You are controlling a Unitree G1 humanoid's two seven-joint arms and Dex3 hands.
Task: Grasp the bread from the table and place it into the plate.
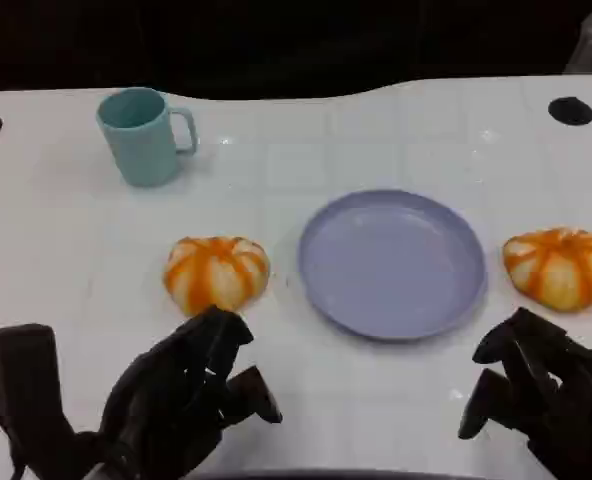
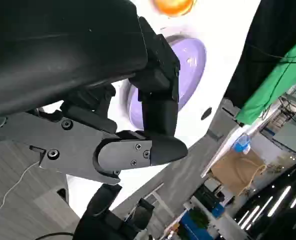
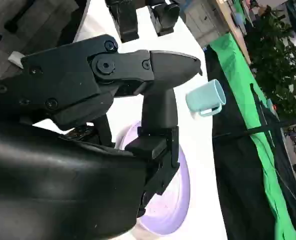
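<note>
The left hand [image 2: 138, 130] takes up most of this view, its black shell and fingers [image 2: 158, 107] close to the lens and holding nothing. One finger crosses in front of the lavender plate [image 2: 193, 57], which lies flat on the white tabletop [image 2: 223, 35]. Past the plate, a piece of orange bread [image 2: 173, 6] sits on the tabletop, cut off by the picture's border, apart from the plate's rim. A small dark round mark [image 2: 206, 113] shows on the tabletop near its edge. Beyond that edge hang a black drape [image 2: 268, 45] and a green cloth [image 2: 278, 80], with a brown paper bag [image 2: 238, 172] on the floor.
</note>
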